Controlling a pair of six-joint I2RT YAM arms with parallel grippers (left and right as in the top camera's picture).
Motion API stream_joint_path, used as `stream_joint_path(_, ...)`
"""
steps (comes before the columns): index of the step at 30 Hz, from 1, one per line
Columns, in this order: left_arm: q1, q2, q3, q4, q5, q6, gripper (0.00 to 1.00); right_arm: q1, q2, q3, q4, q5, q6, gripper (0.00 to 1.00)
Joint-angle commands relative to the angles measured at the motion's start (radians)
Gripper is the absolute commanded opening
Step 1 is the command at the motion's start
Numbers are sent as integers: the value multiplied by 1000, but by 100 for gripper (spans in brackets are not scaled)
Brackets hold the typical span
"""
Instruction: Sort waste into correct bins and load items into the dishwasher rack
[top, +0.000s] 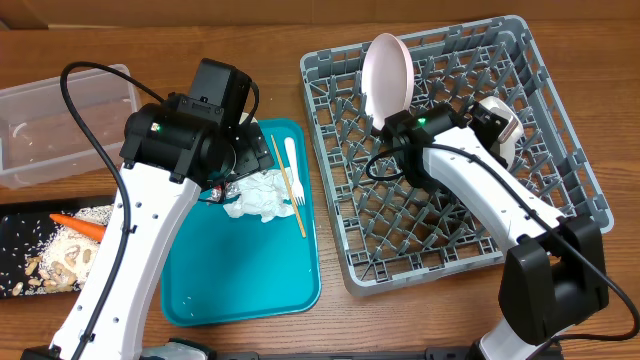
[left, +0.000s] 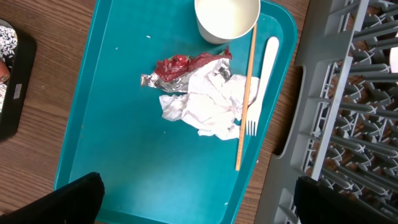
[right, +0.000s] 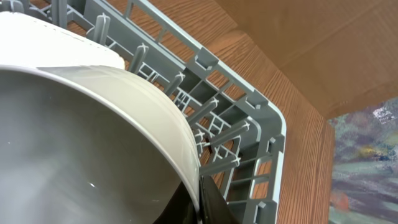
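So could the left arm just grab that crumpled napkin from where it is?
Probably yes. The left claw is open above the teal tray, and nothing covers the napkin. The foil wrapper touches one side and the wooden stick lies along the other edge, so either might get caught.

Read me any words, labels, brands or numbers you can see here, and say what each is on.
No readable text anywhere.
The red-and-silver wrapper on the teal tray shows no legible print.
The cup, fork and rack look unmarked.
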Motion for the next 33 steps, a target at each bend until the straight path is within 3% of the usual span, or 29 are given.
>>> stream_joint_path(1,6,9,1,1,-13,4,100,2,-2,-2,0,-14,24,4)
stream_joint_path(29,6,9,1,-14,-9,23,100,58,47,-59,-44,44,22,7)
stream_joint_path(31,6,9,1,-13,-9,23,100,58,51,-58,-43,42,22,14)
stream_joint_path(33,6,9,1,-11,-9,23,100,59,51,-37,-63,33,23,40)
